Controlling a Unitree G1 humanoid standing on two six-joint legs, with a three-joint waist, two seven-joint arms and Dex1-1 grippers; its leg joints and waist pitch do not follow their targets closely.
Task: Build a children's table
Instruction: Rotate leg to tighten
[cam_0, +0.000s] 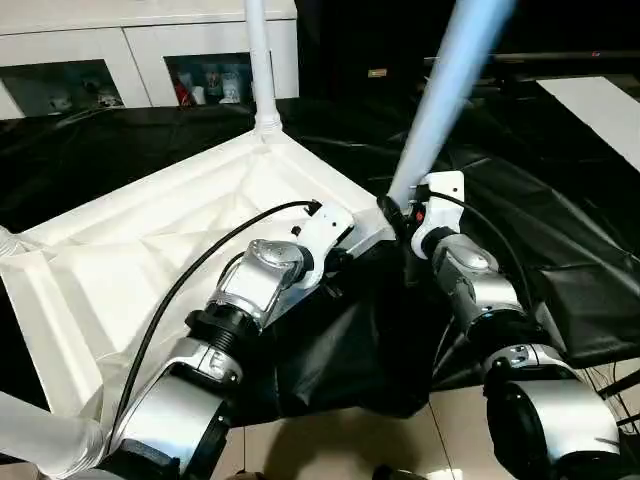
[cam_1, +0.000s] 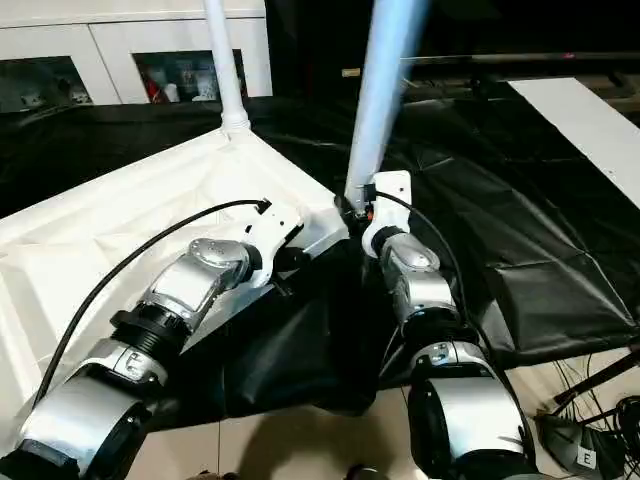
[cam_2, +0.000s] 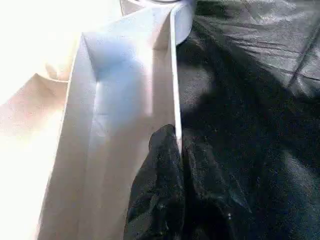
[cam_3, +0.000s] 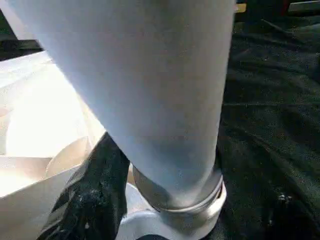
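Readable writing: "E" on a small white label. White tabletop (cam_0: 150, 250) upside down; left hand (cam_2: 172, 150) pinches its rim; right hand (cam_0: 398, 215) around leg (cam_0: 445, 90), grip unclear.

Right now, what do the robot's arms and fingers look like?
Both arms are shiny silver metal tubes with black ring joints. Each ends in a white boxy wrist block, the left gripper and the right gripper, with black fingers. A thin black cable loops along each arm. Something small and red shows on the right block.

light: dim room | glare: tabletop (cam_2: 30, 75) blown out | blur: leg (cam_3: 150, 90), seemingly unfocused
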